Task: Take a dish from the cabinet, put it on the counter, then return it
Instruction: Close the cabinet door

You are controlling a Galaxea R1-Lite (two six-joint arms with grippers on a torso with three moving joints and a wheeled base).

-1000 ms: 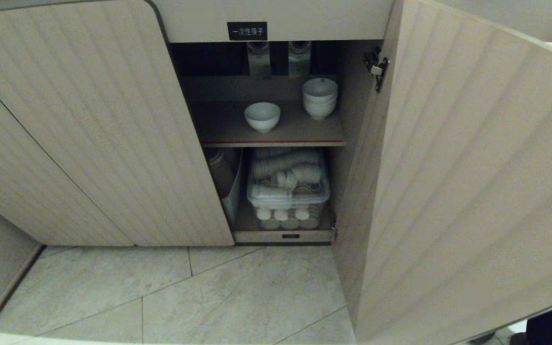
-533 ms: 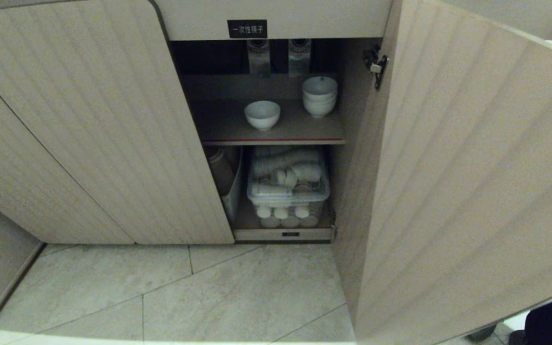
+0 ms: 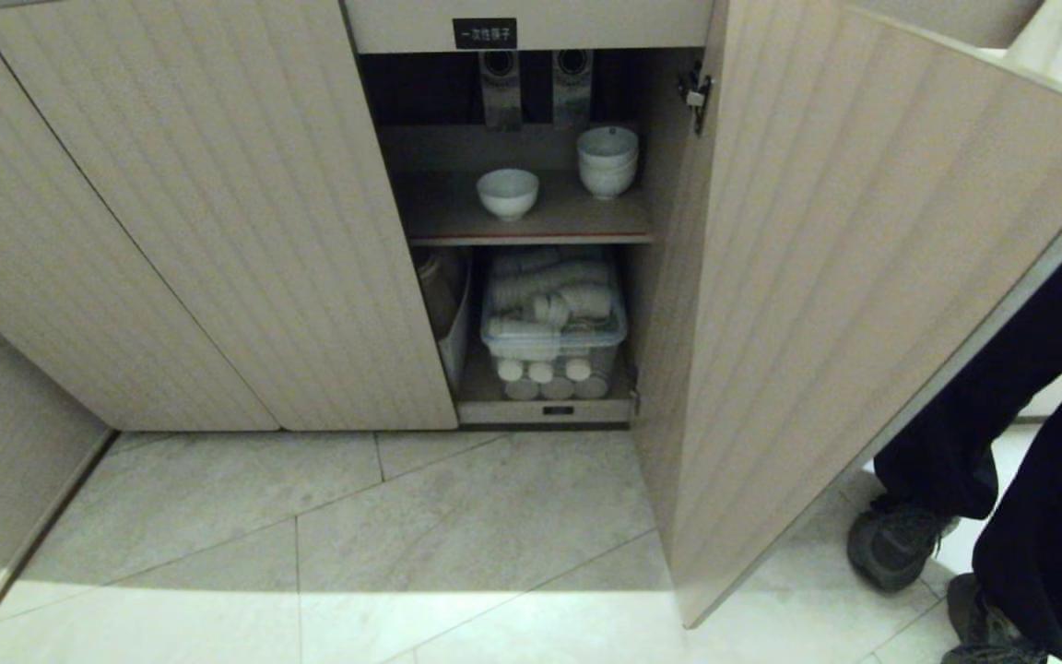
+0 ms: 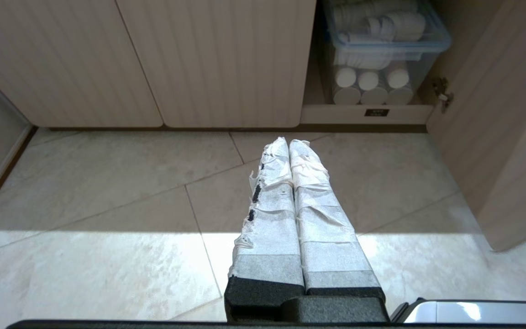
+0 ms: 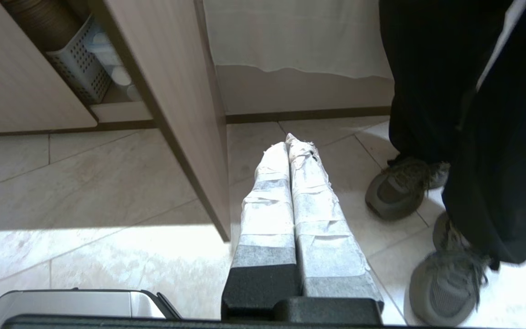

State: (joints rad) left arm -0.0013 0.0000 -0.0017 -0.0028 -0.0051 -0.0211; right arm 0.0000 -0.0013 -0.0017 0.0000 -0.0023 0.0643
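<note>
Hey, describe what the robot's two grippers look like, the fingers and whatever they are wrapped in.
Both look alike. The left gripper has two long, tapering fingers wrapped in wrinkled white tape with frayed edges and a few small dark marks, over a grey band, mounted on a black base. The right gripper has the same white-taped fingers, grey bands and black base. No cables are visible.

I stand in a canteen-style kitchen: a low ribbed cabinet (image 3: 218,212) holds white bowls (image 3: 607,161), a clear bin of disposable cups (image 3: 553,323), above pale floor tiles (image 3: 310,544).
</note>
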